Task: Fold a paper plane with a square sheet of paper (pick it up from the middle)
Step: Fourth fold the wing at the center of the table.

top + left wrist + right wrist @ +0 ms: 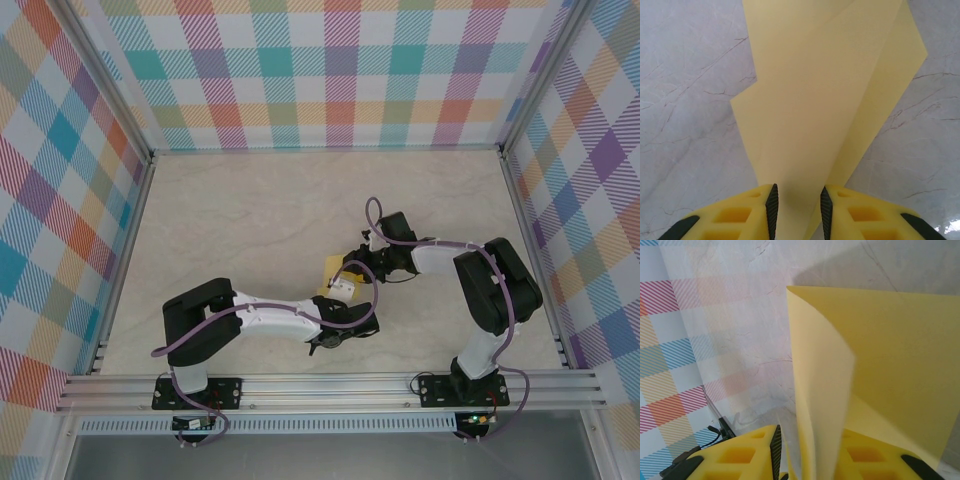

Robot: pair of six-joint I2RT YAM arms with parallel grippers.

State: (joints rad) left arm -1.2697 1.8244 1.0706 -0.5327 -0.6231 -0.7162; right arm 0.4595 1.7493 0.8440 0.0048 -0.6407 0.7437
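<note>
Bright-yellow thin square sheet of paper (328,270), creased in layers, hangs just above the middle of the pale marbled counter (250,220), caught between both tools. Your right tool (807,455) is narrow, pinching one upright edge. Your left tool (798,205) is narrow too, with the paper running between its pads, though it is unclear whether they truly bite. If you pull or twist the arms unevenly, the paper could tear, slip or crease off-line. Both arms reach inward over the counter's middle, elbows bent.

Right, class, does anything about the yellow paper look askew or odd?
Yes. The bright-yellow folded paper sheet isn't flat: in the right wrist view one layer bows outward, and in the left wrist view its left edge steps unevenly.
</note>
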